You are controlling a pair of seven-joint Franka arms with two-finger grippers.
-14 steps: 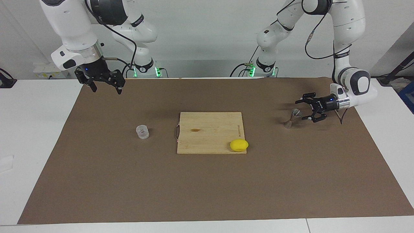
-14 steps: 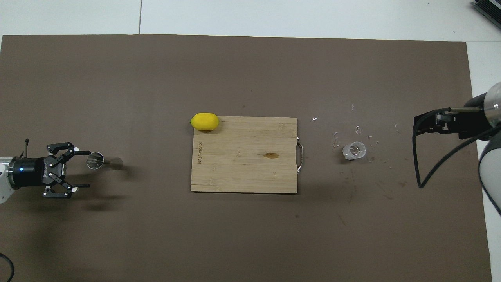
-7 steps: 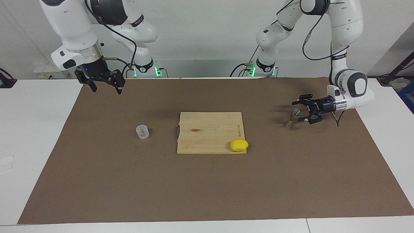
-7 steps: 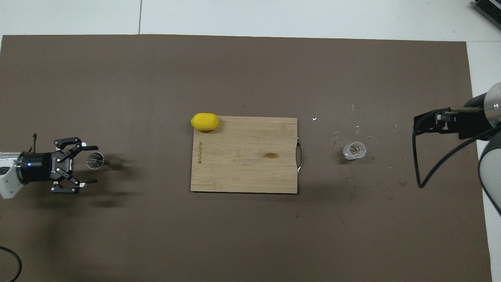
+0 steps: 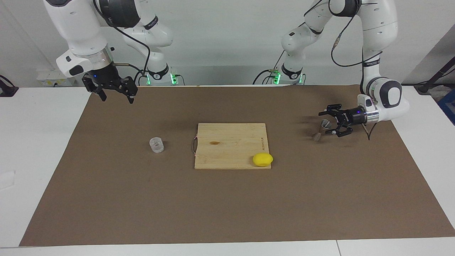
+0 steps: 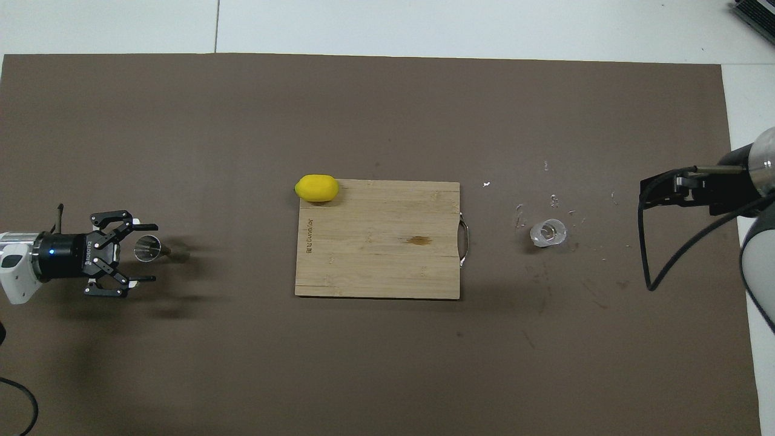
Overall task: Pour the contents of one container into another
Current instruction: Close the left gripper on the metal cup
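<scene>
Sideways, the left gripper [image 5: 327,123] brackets the upright jigger [image 5: 321,129] with wide-open fingers, seemingly not touching, holding nothing; right gripper [image 5: 116,96] waits open, apart from the clear cup [image 5: 156,145]

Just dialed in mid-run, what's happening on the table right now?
The left gripper, turned sideways with its fingers open, is low beside the metal jigger at the left arm's end of the table, not gripping it. The clear cup stands untouched toward the right arm's end, with the right gripper waiting open, up in the air. Nothing has been poured. A lemon sits on the cutting board.
</scene>
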